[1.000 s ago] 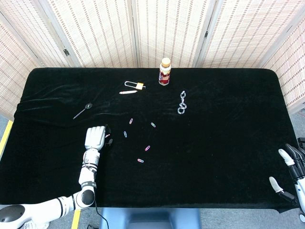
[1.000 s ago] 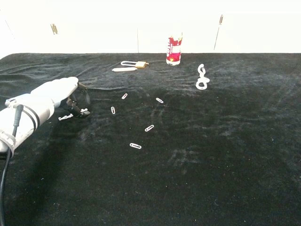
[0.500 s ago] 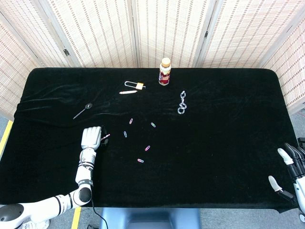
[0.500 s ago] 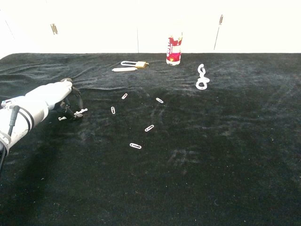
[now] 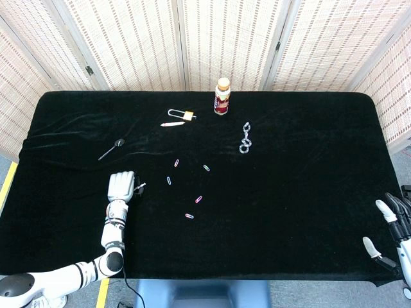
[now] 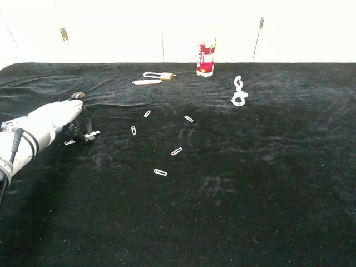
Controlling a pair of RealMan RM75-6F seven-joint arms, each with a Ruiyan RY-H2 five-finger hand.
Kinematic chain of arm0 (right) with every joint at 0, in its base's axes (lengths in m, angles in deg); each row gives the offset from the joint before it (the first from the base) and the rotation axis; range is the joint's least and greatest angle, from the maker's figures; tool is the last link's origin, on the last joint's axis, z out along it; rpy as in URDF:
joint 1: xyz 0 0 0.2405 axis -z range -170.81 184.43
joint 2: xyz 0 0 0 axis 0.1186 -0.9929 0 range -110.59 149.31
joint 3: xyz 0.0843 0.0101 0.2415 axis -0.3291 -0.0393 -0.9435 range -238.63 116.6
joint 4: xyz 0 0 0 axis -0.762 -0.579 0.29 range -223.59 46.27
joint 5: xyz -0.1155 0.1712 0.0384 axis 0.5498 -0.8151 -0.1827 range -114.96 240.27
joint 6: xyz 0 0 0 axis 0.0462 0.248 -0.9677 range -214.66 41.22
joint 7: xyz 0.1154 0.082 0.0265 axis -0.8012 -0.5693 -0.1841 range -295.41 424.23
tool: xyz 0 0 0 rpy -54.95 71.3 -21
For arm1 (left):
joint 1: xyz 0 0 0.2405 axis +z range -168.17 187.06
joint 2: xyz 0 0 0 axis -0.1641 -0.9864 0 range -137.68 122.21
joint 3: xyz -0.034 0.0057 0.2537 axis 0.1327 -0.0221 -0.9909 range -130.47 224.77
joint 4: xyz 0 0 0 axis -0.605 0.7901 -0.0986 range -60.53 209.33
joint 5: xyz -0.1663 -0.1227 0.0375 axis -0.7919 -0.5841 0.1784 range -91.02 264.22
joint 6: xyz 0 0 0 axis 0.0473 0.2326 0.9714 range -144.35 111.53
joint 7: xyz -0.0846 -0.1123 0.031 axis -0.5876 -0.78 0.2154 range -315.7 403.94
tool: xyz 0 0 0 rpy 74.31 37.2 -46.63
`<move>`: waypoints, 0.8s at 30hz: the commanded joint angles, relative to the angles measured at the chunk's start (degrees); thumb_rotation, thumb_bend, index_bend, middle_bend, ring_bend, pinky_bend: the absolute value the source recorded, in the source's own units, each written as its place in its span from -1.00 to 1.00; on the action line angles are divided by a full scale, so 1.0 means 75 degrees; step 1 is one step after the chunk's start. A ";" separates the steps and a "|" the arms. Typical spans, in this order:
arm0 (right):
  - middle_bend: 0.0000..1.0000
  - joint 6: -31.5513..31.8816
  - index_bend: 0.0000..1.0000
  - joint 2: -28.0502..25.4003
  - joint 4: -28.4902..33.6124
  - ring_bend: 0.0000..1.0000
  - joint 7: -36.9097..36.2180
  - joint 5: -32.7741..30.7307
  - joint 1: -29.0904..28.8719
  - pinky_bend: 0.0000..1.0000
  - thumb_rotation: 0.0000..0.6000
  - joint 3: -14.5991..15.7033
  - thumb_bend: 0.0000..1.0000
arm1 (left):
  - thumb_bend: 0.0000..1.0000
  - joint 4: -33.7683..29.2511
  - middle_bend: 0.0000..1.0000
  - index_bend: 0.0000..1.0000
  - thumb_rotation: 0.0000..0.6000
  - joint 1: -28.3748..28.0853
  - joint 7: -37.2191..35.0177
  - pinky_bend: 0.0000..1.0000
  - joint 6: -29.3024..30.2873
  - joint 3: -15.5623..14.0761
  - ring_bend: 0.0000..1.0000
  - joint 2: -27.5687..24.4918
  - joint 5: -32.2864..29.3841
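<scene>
Long, knobbly, chain-like object now pinched at the fingertips of the left hand (image 5: 121,187), further left and nearer the table's front edge than a second ago, when the same hand sat closer to the loose clips. Object's tip poking out just right of the curled fingers (image 6: 82,127), low over the black cloth (image 5: 289,192). Loose paper clips (image 5: 198,199) scattered to the right of that hand, apart from it. Spoon (image 5: 110,149) just beyond, toward the screen. Padlock (image 5: 181,114) and bottle (image 5: 221,97) at the far edge, red label unreadable; chain (image 5: 244,138) right of them. Right hand (image 5: 393,226) at the near right corner, unmoved, fingers spread, holding nothing.
</scene>
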 commanded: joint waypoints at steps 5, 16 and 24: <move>-1.00 -0.0012 -1.00 0.0010 0.0016 -1.00 0.0051 0.0052 -0.0011 -1.00 1.00 0.0012 -0.28 | -0.05 -0.0427 1.00 0.58 1.00 0.0114 0.0014 1.00 0.0400 -0.0030 1.00 -0.0215 0.0167; -1.00 0.0089 -1.00 -0.0070 -0.0078 -1.00 -0.0268 0.0258 -0.0030 -1.00 1.00 0.0096 -0.28 | -0.03 -0.1704 1.00 0.60 1.00 0.0196 -0.1361 1.00 0.0466 0.0242 1.00 -0.0273 0.0840; -1.00 0.0392 -1.00 -0.0143 -0.0307 -1.00 -0.0816 0.0309 0.0054 -1.00 1.00 0.0129 -0.28 | -0.01 -0.1339 1.00 0.60 1.00 -0.0055 -0.1898 1.00 0.0567 -0.0162 1.00 0.1145 0.1414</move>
